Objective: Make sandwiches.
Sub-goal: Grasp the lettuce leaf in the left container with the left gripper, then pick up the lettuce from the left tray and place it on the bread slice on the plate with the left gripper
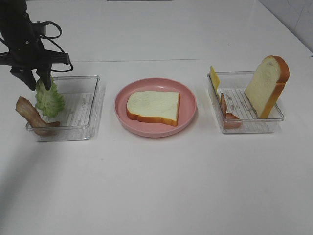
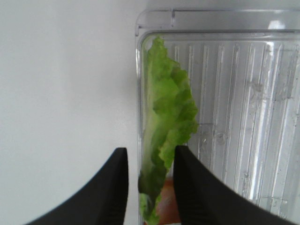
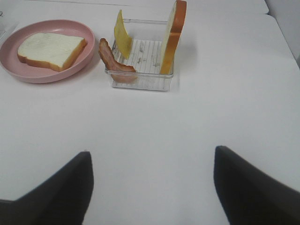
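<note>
A white table [image 1: 156, 186] fills my overhead view, with three dishes in a row across the middle.

My left arm is black with looped cables. It comes down from the far left corner with its wrist pointing almost straight down. The left gripper [image 1: 36, 81] sits at the far left corner of the left tray [image 1: 83, 105], a clear ribbed box. In the wrist view its two black fingers [image 2: 112, 187] straddle the top edge of the lettuce leaf [image 1: 49, 100]. The jaws are narrowed to a little wider than the leaf. One finger touches it and a pale gap shows beside the other, so the leaf is not pinched.

The right gripper [image 3: 152, 152] shows only in its own camera. It hovers over bare table near the right tray [image 1: 249, 126], its fingers spread wide with nothing between them.

The round pink plate [image 1: 190, 105] is in the centre. One bread slice [image 1: 154, 106] lies flat on it, white with an orange-brown crust.

A second bread slice [image 1: 266, 85] stands on edge in the right tray, leaning against its right wall.

The green, ruffled lettuce stands on edge inside the left tray, along its left wall.

A brown-red bacon strip [image 1: 32, 115] hangs over the near left corner of the left tray. Another bacon strip [image 1: 227, 115] leans in the near left corner of the right tray.

A yellow cheese square [image 1: 214, 78] is propped upright at that tray's far left corner.
</note>
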`<control>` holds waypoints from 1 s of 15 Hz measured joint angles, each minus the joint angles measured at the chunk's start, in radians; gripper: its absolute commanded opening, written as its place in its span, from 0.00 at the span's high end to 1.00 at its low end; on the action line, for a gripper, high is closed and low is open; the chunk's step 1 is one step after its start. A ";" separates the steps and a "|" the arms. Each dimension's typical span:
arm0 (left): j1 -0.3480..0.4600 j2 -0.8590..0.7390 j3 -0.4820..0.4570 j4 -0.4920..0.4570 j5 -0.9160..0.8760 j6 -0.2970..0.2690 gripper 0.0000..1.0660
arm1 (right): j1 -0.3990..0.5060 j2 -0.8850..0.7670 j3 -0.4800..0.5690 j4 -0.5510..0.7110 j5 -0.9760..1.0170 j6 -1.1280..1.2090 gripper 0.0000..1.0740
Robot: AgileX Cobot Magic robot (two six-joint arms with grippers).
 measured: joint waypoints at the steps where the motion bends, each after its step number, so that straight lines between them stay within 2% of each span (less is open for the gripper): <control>1: 0.000 0.000 0.000 0.000 -0.002 0.000 0.84 | 0.000 0.000 0.000 0.000 0.000 0.000 0.36; 4: 0.000 0.000 0.000 0.000 -0.004 0.000 1.00 | 0.000 0.000 0.000 0.000 0.000 0.000 0.36; 11: 0.000 -0.047 0.000 -0.029 -0.010 0.007 1.00 | 0.000 0.000 0.000 0.000 0.000 0.000 0.36; 14: 0.000 -0.118 0.000 -0.090 -0.048 0.036 1.00 | 0.000 0.000 0.000 0.000 0.000 0.000 0.36; 15: 0.000 -0.148 0.000 -0.156 -0.084 0.072 1.00 | 0.000 0.000 0.000 0.000 0.000 0.000 0.36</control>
